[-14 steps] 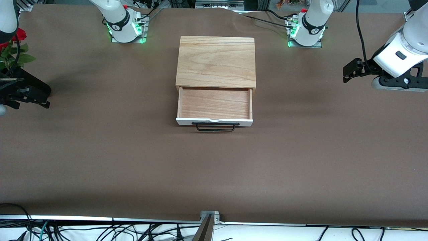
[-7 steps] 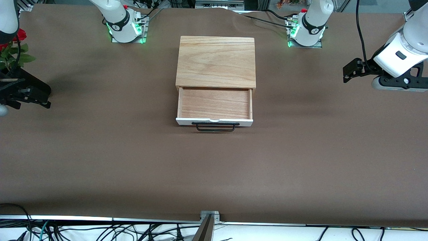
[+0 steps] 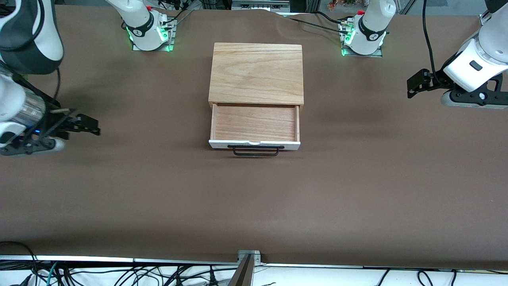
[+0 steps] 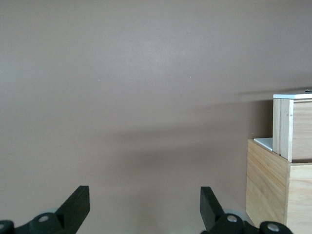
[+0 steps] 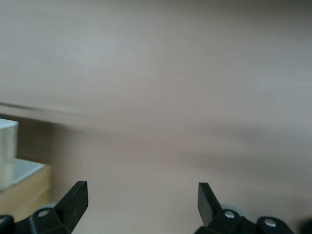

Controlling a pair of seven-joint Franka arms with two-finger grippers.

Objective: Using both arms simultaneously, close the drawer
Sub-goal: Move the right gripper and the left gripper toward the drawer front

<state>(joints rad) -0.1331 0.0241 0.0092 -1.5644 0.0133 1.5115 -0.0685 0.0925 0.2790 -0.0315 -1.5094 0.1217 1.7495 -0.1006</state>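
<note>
The light-wood box (image 3: 256,72) stands mid-table. Its drawer (image 3: 254,123) is pulled out toward the front camera and is empty, with the white front panel (image 3: 254,144) and black bar handle (image 3: 256,151) nearest that camera. My right gripper (image 3: 92,126) is open and empty, high over the table toward the right arm's end, pointing at the drawer. My left gripper (image 3: 412,85) is open and empty toward the left arm's end, well apart from the box. The left wrist view shows its gripper (image 4: 144,204) and the drawer (image 4: 292,126). The right wrist view shows its gripper (image 5: 141,197) and the drawer (image 5: 7,151).
The two arm bases (image 3: 149,33) (image 3: 363,37) stand beside the box's back corners with green lights. Brown table cover (image 3: 254,206) spreads in front of the drawer. A metal bracket (image 3: 248,255) and cables lie at the table's front edge.
My right arm has swung in from the table's end toward the drawer, its gripper now nearer the box. My left arm and the drawer have not moved.
</note>
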